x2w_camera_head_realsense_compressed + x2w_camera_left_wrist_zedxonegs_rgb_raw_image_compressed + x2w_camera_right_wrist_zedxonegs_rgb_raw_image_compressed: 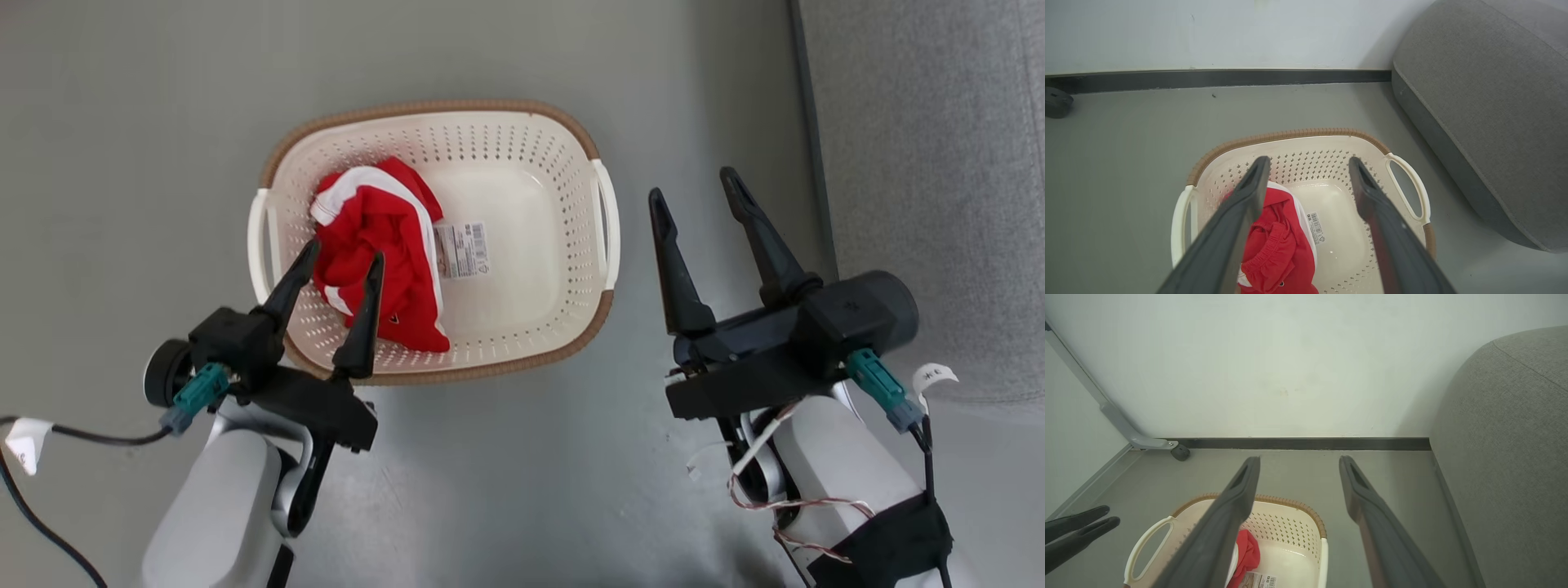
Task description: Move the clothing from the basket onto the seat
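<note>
The cream perforated basket point(522, 147) with a brown rim stands on the grey floor. Red clothing point(375, 245) with white stripe trim lies crumpled in its left half, beside a paper label point(463, 250). My left gripper point(343, 249) hovers open over the basket's near left edge, fingertips above the clothing, nothing held. My right gripper point(692, 192) stands open and empty over bare floor between the basket and the grey seat point(931, 163). The left wrist view shows the clothing point(1278, 249), basket point(1290, 136) and seat point(1486, 114). The right wrist view shows the basket point(1290, 504), clothing point(1247, 551) and seat point(1506, 457).
A white wall with a dark baseboard point(1216, 77) runs behind the basket. A grey metal leg with a castor point(1179, 452) stands at the far left corner. A dark cable point(49, 523) trails at the lower left.
</note>
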